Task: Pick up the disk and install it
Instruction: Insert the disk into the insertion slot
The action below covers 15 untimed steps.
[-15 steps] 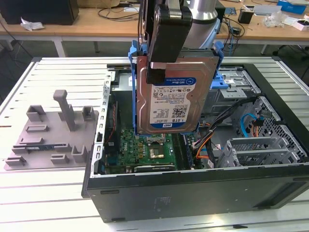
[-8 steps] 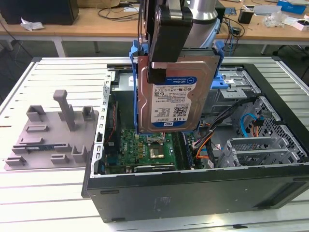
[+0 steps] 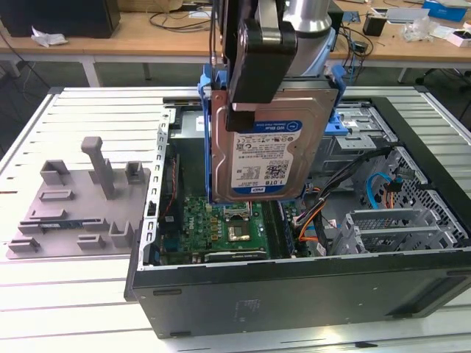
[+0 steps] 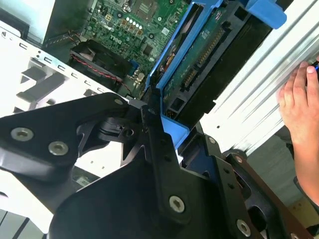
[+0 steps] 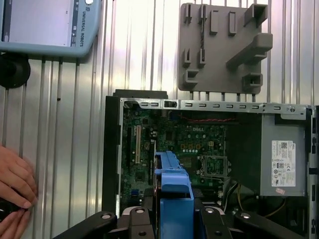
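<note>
Exterior view, nearest first: the open computer case [image 3: 294, 298] lies on its side on the slatted table [image 3: 66, 301], with the motherboard [image 3: 221, 228] facing up inside it. Above the board hangs the disk [image 3: 268, 158], its long axis upright and its label facing this camera. The gripper [image 3: 250, 110] is clamped on the disk's upper end, so the disk lies directly below the gripper. In the second wrist view the fingers [image 4: 154, 134] pinch the blue carrier edge. Beyond the disk, towards the exterior view's right, sits the grey drive cage [image 3: 364, 121], which I judge to be its destination. A person's hand [image 4: 299, 107] rests at the table edge, well apart from the disk.
</note>
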Each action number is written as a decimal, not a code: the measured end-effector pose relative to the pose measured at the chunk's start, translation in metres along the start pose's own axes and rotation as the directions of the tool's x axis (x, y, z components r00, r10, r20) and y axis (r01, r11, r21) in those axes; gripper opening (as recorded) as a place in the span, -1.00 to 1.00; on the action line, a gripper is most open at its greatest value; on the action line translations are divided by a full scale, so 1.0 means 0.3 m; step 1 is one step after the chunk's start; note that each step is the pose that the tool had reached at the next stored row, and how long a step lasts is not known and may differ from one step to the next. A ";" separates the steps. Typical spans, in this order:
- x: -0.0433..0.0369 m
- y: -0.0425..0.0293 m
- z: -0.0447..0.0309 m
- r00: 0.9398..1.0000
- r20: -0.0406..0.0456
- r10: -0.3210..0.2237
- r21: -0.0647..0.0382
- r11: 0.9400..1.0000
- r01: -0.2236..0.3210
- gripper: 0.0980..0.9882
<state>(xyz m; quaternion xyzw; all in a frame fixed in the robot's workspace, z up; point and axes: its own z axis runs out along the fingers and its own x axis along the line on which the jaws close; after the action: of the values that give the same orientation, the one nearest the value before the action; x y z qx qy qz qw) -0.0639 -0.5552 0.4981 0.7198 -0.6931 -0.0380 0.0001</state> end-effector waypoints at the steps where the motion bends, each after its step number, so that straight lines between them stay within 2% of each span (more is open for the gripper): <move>1: 0.005 0.000 0.000 1.000 0.004 0.000 0.000 1.000 0.000 -0.39; 5: 0.016 0.001 0.000 1.000 0.012 -0.001 0.001 1.000 0.001 -0.39; 9: 0.021 -0.009 -0.001 1.000 0.013 -0.001 0.001 1.000 0.001 -0.39; 14: 0.031 -0.058 -0.004 1.000 0.013 -0.001 0.000 1.000 0.001 -0.39; 15: 0.037 -0.083 -0.006 1.000 0.013 -0.001 0.001 1.000 0.001 -0.39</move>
<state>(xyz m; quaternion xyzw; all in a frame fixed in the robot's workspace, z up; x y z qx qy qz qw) -0.0385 -0.5653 0.4980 0.7199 -0.6928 -0.0424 -0.0045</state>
